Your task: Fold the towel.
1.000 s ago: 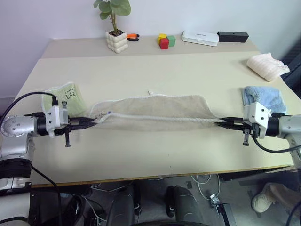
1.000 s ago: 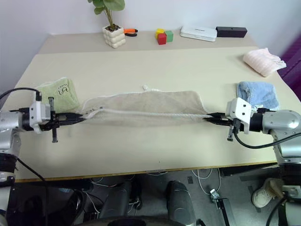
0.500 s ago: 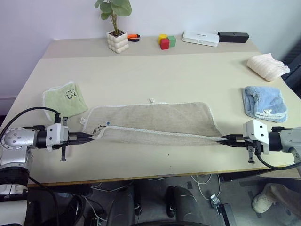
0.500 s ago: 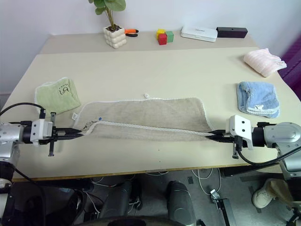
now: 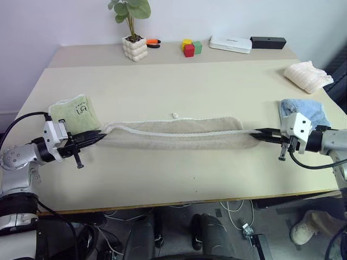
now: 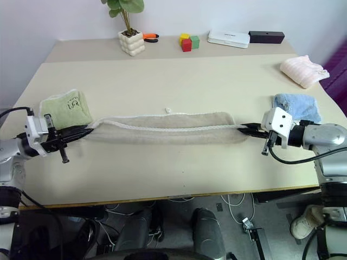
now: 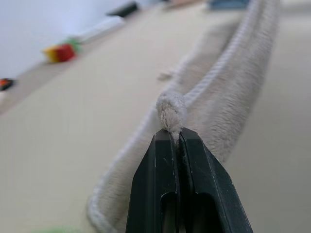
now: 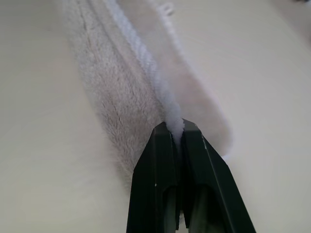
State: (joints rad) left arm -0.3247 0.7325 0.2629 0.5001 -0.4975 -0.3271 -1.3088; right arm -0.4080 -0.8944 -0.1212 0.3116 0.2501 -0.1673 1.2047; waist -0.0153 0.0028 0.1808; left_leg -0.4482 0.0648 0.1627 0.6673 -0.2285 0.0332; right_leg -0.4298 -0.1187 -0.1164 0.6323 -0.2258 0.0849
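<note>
The beige towel (image 5: pixel 173 132) lies across the middle of the table (image 5: pixel 179 173) as a long narrow band, doubled lengthwise, its white corded edge running along the top. My left gripper (image 5: pixel 100 136) is shut on the towel's left end, pinching the corded edge (image 7: pixel 171 109) between its black fingertips. At the other end my right gripper (image 5: pixel 255 132) is shut on the cord (image 8: pixel 172 119), with the towel (image 8: pixel 116 87) stretching away from it. Both grippers hold their ends well above the tabletop, and the cloth is taut between them. A small white loop (image 5: pixel 175 115) sticks out at the far edge.
A small green towel (image 5: pixel 73 111) lies just beyond my left gripper, and a light blue towel (image 5: pixel 306 108) beyond my right. A pink cloth (image 5: pixel 308 76) sits far right. At the back stand a potted plant (image 5: pixel 134 47), coloured blocks (image 5: pixel 190 47), a white box (image 5: pixel 231 43) and a black box (image 5: pixel 268 41).
Both grippers first drew the held edge toward the table's near edge, then carried it away over the cloth. The towel has gone from a wide spread to a narrow doubled band.
</note>
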